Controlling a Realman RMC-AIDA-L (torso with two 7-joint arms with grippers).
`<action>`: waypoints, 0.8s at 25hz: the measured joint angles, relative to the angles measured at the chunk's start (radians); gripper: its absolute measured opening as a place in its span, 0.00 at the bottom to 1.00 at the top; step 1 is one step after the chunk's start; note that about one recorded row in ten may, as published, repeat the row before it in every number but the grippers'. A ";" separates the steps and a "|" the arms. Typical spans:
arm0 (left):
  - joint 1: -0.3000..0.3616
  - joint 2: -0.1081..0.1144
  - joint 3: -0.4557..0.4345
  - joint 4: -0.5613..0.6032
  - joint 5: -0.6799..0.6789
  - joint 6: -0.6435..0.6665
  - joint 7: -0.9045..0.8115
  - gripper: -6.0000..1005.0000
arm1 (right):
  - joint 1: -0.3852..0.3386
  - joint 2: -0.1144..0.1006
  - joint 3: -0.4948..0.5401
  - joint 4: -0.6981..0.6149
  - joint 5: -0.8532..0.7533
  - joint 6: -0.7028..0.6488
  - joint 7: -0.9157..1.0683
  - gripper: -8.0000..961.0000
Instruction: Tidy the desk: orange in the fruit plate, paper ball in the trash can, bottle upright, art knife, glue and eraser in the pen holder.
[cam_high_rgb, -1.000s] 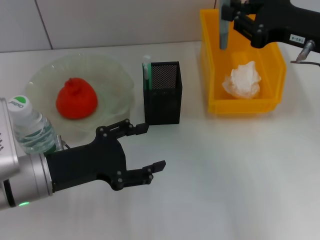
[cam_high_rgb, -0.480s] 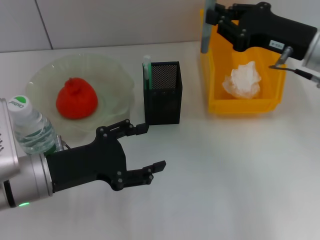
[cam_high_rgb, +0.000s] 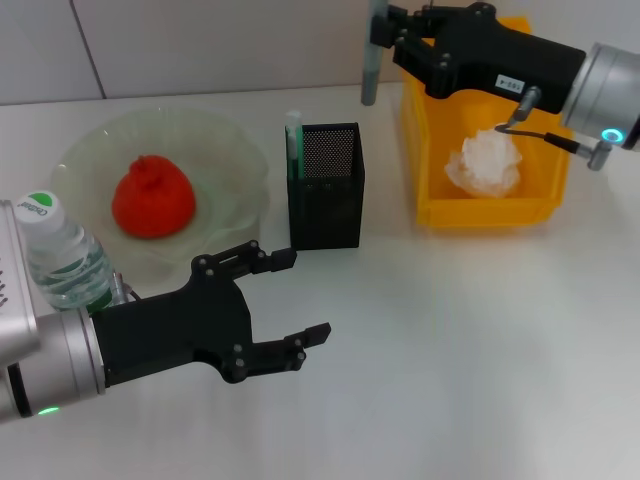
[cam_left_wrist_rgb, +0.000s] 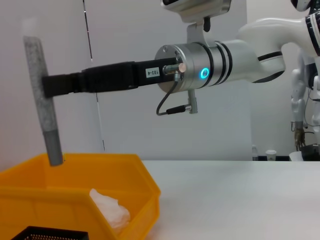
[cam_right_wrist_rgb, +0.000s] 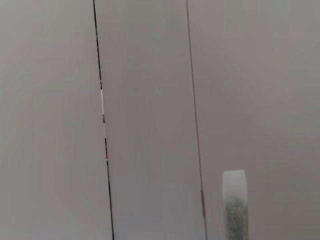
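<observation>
1 orange (cam_high_rgb: 152, 197), 1 bottle (cam_high_rgb: 62, 258), 2 hands (cam_high_rgb: 282, 308)

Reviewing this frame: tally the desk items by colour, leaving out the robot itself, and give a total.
Red-orange: 1, the orange
Pale green: 1, the fruit plate
Mint green: 1, the art knife
Black: 1, the pen holder
Yellow: 1, the trash can
White: 1, the paper ball
Clear: 1, the bottle
Grey: 1, the glue, held in the right hand
Total: 8

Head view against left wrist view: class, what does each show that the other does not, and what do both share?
Only the head view shows the orange in the fruit plate, the bottle, the art knife and the left pincer. Only the left wrist view shows the room behind. Both show the glue in the right pincer, the trash can and the paper ball.
</observation>
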 joint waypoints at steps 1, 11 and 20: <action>0.000 0.000 0.000 -0.001 0.000 0.000 0.000 0.82 | 0.007 0.000 0.000 0.011 0.000 0.001 -0.004 0.13; -0.002 -0.001 0.000 -0.004 -0.001 0.000 0.003 0.82 | 0.071 -0.007 0.001 0.135 -0.003 0.029 -0.050 0.13; -0.012 -0.002 0.000 -0.013 -0.001 0.000 0.012 0.82 | 0.106 -0.007 -0.007 0.202 -0.004 0.066 -0.078 0.13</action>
